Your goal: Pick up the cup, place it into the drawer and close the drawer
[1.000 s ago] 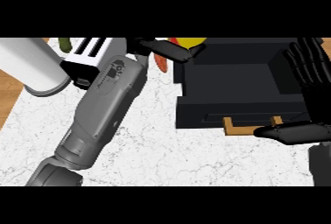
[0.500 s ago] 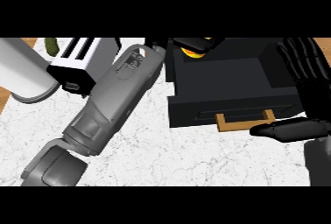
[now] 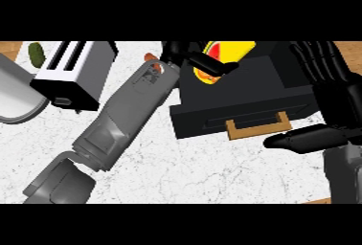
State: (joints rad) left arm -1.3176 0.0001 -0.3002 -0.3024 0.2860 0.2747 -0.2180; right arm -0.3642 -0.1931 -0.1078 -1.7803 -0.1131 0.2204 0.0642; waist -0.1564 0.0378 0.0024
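Note:
The cup (image 3: 228, 51) is yellow with a red patch and sits at the top of the head view, over the back of the black drawer unit (image 3: 240, 98). My left hand (image 3: 189, 51) is shut on the cup, one finger crossing its front. The drawer's wooden handle (image 3: 259, 127) faces me at the unit's front edge. I cannot tell how far the drawer stands open. My right hand (image 3: 326, 91) is open along the unit's right side, fingers straight and pointing away, thumb lying just right of the handle.
A white toaster (image 3: 71, 72) stands at the back left with a green item (image 3: 35, 53) behind it. A grey cylinder (image 3: 16, 98) lies at the left edge. A small orange thing (image 3: 150, 57) shows beside my left wrist. The counter (image 3: 184, 167) is white marble.
My left hand has carried the cup to the right, over the black drawer unit, and more of the cup shows. The right hand keeps its place beside the unit.

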